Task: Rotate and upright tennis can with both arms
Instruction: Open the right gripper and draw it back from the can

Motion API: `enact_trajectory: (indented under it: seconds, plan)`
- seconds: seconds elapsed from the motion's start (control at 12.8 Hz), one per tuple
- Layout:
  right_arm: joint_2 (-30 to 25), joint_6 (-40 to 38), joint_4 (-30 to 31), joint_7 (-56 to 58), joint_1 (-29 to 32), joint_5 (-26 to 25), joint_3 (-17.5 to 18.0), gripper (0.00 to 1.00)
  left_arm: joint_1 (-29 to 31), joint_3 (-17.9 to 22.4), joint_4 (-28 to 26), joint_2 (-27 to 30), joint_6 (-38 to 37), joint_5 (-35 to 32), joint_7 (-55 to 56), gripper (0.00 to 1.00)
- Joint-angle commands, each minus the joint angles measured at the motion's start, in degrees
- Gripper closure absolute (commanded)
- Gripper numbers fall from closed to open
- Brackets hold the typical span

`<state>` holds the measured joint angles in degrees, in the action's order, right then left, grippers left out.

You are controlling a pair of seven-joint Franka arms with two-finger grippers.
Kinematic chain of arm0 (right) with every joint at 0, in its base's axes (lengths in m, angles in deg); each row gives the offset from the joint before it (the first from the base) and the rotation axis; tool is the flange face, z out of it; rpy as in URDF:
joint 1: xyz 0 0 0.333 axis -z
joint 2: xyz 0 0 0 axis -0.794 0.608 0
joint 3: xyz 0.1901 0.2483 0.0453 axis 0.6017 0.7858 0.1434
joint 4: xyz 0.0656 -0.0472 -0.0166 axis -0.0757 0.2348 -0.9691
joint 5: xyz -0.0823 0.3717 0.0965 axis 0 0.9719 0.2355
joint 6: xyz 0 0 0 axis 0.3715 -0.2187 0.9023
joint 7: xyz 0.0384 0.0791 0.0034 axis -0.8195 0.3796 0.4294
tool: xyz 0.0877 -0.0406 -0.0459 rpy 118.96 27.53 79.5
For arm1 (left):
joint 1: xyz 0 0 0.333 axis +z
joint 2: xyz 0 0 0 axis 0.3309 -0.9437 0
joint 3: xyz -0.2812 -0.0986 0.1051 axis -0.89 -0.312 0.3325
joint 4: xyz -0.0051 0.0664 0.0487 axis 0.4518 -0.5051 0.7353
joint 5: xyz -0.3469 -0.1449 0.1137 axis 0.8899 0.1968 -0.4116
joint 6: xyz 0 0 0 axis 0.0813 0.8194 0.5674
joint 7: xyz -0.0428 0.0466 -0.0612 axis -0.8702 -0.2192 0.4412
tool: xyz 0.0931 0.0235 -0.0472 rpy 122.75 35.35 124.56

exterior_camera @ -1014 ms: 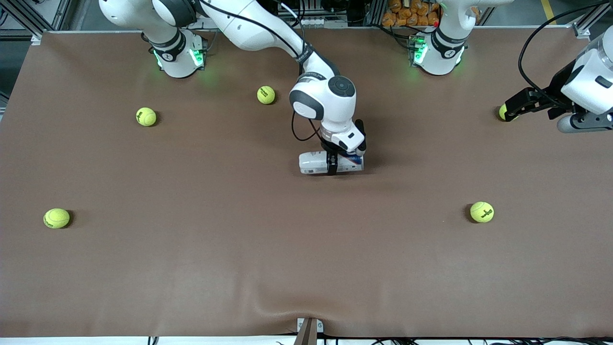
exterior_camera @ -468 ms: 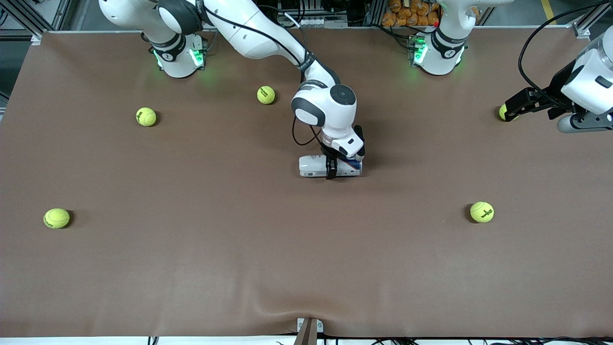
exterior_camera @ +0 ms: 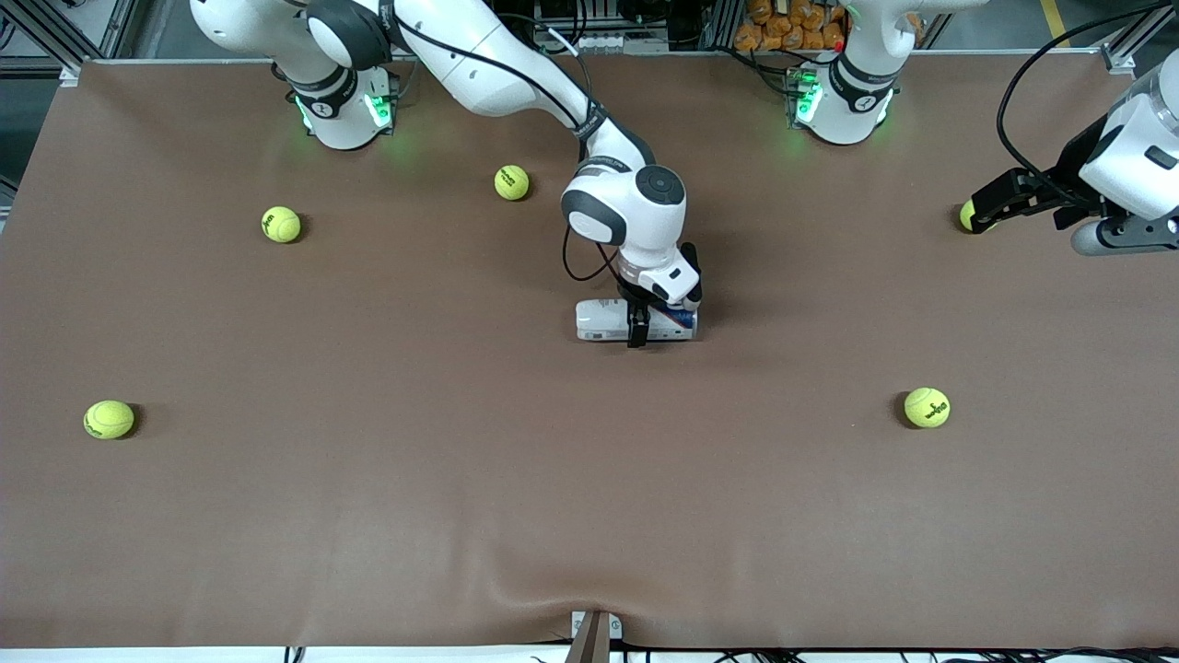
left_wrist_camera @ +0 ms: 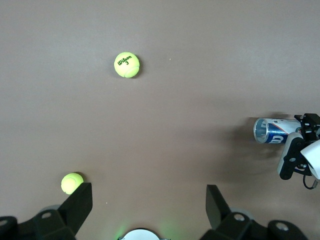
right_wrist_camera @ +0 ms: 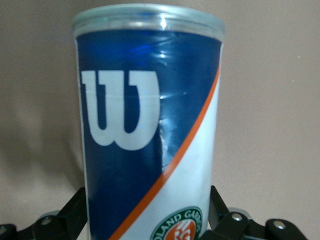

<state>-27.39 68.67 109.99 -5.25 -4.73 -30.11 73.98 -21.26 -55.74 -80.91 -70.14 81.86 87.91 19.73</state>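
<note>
Straddling tennis can point(exterior_camera: 612, 319) lying on table point(exterior_camera: 368, 516) — our right end effector point(exterior_camera: 636, 324), fingers spread; left end effector point(left_wrist_camera: 145, 205) spread, waiting over table edge.

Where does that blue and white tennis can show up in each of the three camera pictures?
Front view: tennis can lies on its side mid-table, under the right gripper.
Left wrist view: small, at the picture's edge, the right gripper straddling it.
Right wrist view: fills the picture.
Shared landmark: the right gripper.
</note>
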Motion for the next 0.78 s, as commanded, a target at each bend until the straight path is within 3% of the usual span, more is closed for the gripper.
enact_trajectory:
  seconds: [0.0, 0.7]
  plan:
    - [1.00, -0.20, -1.95, 0.60, 0.24, -1.41, 0.27, 0.00, 0.19, -0.15, 0.42, -0.17, -0.07, -0.39, -1.02, 0.00]
    - [-3.56, -6.26, -1.51, 0.78, -0.72, -0.18, 0.89, 0.00, 0.45, -0.15, 0.51, -0.17, -0.07, -0.39, -1.02, 0.00]
